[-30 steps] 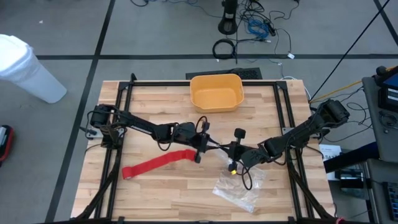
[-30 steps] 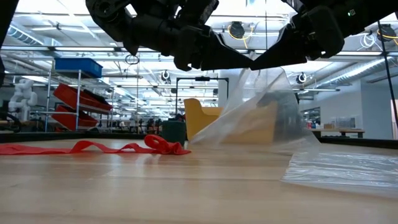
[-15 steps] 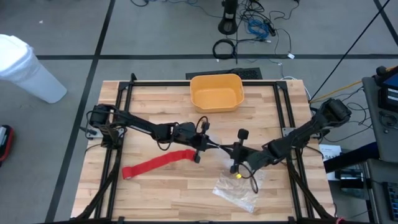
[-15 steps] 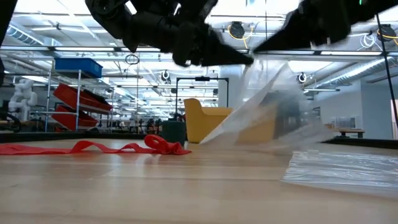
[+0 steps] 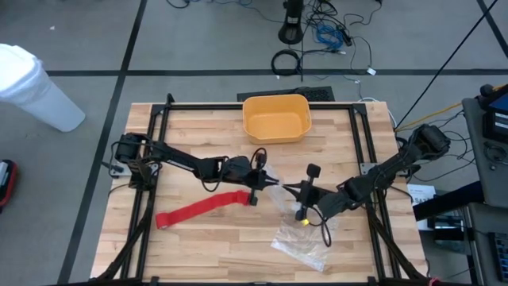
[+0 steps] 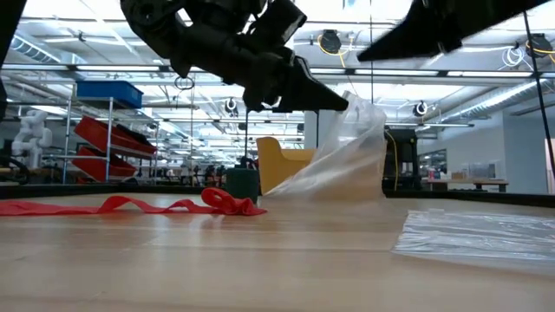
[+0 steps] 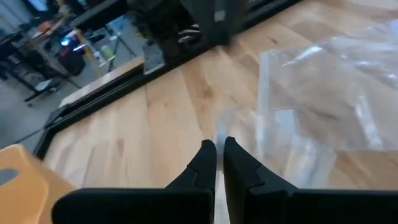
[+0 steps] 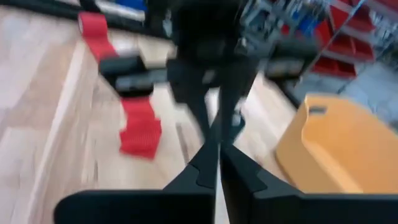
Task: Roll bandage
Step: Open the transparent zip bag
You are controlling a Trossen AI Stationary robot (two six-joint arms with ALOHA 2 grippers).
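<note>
The red bandage (image 5: 202,208) lies as a flat strip on the table's left half. Its right end is crumpled, as the low view (image 6: 227,201) shows, and it also shows in the right wrist view (image 8: 140,134). My left gripper (image 5: 272,181) is just right of that end, above the table, shut on a clear plastic bag (image 6: 347,165). My right gripper (image 5: 286,187) faces it from the right. It is shut, higher in the low view (image 6: 362,59), and apart from the bag. My left gripper pinches the clear bag's upper edge (image 7: 220,132) between its two fingers. They come slanting down from the table's left. The bag hangs below the fingertips (image 6: 340,102) and slopes down, its lower part (image 5: 305,242) lying on the table.
A yellow bin (image 5: 275,117) stands at the table's far middle. A black frame (image 5: 159,111) runs along the table's edges. Bare wood lies near the front edge, below the bandage.
My right gripper has risen, coming away from the bag's top. The lifted part of the bag has sagged and narrowed and hangs from my left gripper alone. The bandage has not moved.
</note>
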